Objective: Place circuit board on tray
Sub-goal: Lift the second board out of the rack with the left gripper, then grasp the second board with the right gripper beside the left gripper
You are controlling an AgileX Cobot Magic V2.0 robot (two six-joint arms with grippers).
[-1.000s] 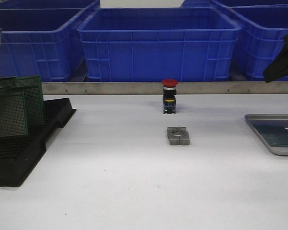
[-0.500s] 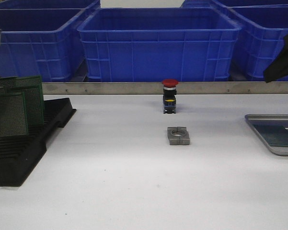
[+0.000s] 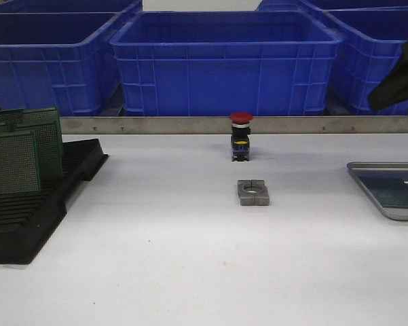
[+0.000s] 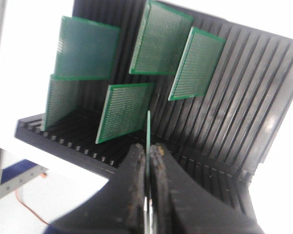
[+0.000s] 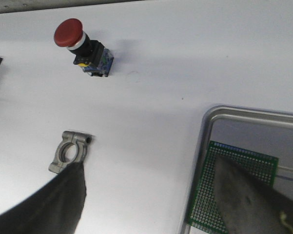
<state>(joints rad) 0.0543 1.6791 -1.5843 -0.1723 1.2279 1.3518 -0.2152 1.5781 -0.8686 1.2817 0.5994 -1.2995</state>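
My left gripper (image 4: 147, 156) is shut on a green circuit board (image 4: 148, 129), seen edge-on and held just above the black slotted rack (image 4: 224, 112). Several more green boards (image 4: 158, 39) stand in the rack's slots. The rack (image 3: 27, 224) is at the table's left in the front view; the left gripper is out of that view. The silver-grey tray (image 3: 383, 207) lies at the right edge with one green board (image 3: 387, 190) flat on it. My right gripper (image 5: 148, 168) is open and empty, high over the tray's (image 5: 205, 141) near-left rim and its board (image 5: 209, 195).
A red-capped push button (image 3: 240, 139) stands mid-table, and a grey metal clamp block (image 3: 252, 192) lies in front of it. Blue plastic bins (image 3: 224, 61) line the back behind a metal rail. A black part of my right arm (image 3: 397, 85) shows at the upper right.
The grey part of my left arm at the upper left edge of the front view has gone out of view. The right arm has edged slightly upward.
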